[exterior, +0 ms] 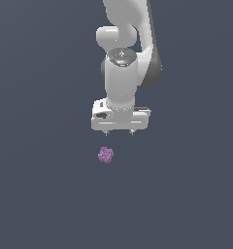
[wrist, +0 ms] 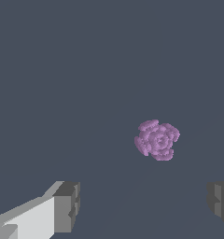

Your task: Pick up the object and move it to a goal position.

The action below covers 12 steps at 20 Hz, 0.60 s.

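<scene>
One small purple object (exterior: 106, 155), lumpy like a berry cluster, is seen lying alone on the dark surface (exterior: 41, 194), just below the gripper (exterior: 119, 132) in the exterior view and a little toward that view's left of the gripper's centre, with a clear gap between them. The jaws are spread wide and nothing is held between them; in the wrist view the two fingertips (wrist: 67, 205) stand far apart, and the object (wrist: 157, 139) lies beyond them, nearer to one pad than to the other. It is judged to be light and probably rigid, and its bumpy skin should give the pads some purchase, though its roundness could let it roll or squirt out if it is pinched off-centre; a hold across its widest middle is therefore advised. The arm's posture and the height above the object are shown only by the exterior view, whereas the sideways offset from the finger line is shown by both views
</scene>
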Available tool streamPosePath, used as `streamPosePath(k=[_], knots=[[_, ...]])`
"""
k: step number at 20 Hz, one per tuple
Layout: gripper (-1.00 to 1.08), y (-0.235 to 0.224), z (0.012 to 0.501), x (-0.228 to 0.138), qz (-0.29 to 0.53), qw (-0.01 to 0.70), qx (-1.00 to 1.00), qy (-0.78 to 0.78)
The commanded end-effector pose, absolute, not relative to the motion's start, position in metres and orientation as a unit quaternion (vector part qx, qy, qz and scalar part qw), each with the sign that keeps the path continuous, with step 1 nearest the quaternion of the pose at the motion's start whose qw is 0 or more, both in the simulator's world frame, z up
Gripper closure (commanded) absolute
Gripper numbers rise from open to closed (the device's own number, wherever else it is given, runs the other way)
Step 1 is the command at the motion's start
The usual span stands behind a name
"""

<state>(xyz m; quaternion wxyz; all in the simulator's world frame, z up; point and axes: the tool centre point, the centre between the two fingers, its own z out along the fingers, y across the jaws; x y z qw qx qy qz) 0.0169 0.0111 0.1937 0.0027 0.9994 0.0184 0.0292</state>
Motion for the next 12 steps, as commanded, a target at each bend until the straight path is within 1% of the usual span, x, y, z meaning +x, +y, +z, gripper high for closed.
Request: streamPosePath(k=[1, 12], knots=[[-0.92, 0.011, 0.194, 0.017, 0.029, 0.003, 0.999, 0.018], [-0.92, 0.032, 0.216, 0.025, 0.052, -0.013, 0.998, 0.03]])
